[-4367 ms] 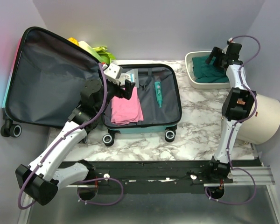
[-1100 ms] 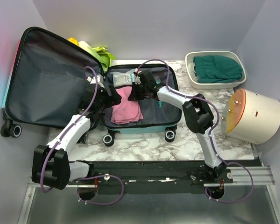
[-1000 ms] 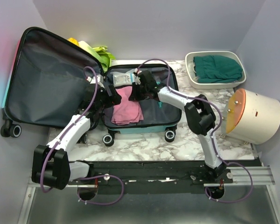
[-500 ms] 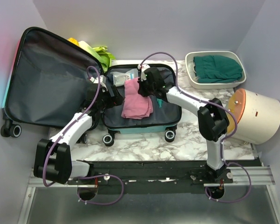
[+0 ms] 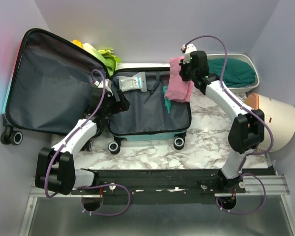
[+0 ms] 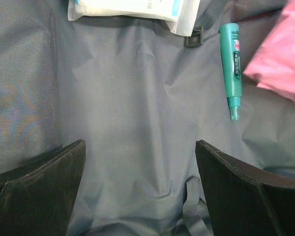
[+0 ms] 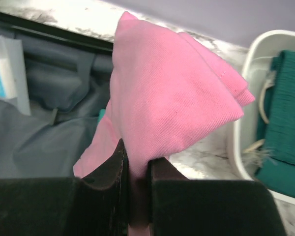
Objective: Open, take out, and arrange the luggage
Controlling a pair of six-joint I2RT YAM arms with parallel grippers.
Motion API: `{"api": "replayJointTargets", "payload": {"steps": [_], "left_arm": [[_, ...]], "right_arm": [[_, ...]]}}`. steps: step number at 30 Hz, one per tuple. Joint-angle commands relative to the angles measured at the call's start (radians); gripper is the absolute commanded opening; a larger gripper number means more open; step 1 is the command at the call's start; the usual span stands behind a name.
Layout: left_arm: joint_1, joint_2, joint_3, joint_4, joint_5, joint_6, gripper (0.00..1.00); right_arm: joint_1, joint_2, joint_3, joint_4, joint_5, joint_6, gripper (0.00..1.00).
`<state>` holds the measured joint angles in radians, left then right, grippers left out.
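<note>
1. We see the luggage (image 5: 142, 110) lying open on the marble table (image 5: 206, 142). One half rests flat near the middle and the other is tipped up to the left. Dark grey lining shows in both halves.
2. The right gripper (image 7: 136, 162) is clamped tight on a folded pink cloth (image 7: 172, 108). It holds the cloth in the air above the far right corner of the flat half.
3. A white tray (image 5: 250, 61) sits at the far right of the table with a folded dark green cloth (image 5: 236, 71) inside. The pink cloth hangs just beside the tray's left wall; we cannot tell whether the two touch.
4. The left gripper (image 6: 140, 147) hovers over the left side of the flat half. Its jaws stand wide apart with nothing between them.
5. On the lining, a teal tube (image 6: 231, 69) lies lengthwise toward the right side. A white packet (image 6: 132, 7) with blue print lies at the far edge, apart from the tube.
6. At the right edge we see a white drum (image 5: 280, 123) on its side, its orange end facing left. Yellow-green items (image 5: 101, 51) show behind the raised half.
</note>
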<state>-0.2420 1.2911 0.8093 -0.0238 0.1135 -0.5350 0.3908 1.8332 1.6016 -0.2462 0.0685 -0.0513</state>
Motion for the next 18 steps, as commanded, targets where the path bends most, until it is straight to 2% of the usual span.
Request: {"api": "replayJointTargets", "payload": {"steps": [1, 8, 12, 18], "left_arm": [[0.006, -0.013, 0.034, 0.007, -0.031, 0.017, 0.99], [0.006, -0.026, 0.042, -0.008, -0.064, 0.032, 0.99], [0.006, -0.027, 0.041, -0.008, -0.096, 0.038, 0.99], [0.006, -0.019, 0.06, -0.013, -0.098, 0.036, 0.99]], "right_arm": [[-0.052, -0.043, 0.024, 0.019, 0.001, -0.039, 0.01], [-0.217, -0.014, 0.136, -0.067, -0.219, -0.091, 0.01], [-0.289, 0.003, 0.153, -0.082, -0.246, -0.104, 0.01], [-0.388, 0.119, 0.221, -0.053, -0.274, -0.042, 0.01]]}}
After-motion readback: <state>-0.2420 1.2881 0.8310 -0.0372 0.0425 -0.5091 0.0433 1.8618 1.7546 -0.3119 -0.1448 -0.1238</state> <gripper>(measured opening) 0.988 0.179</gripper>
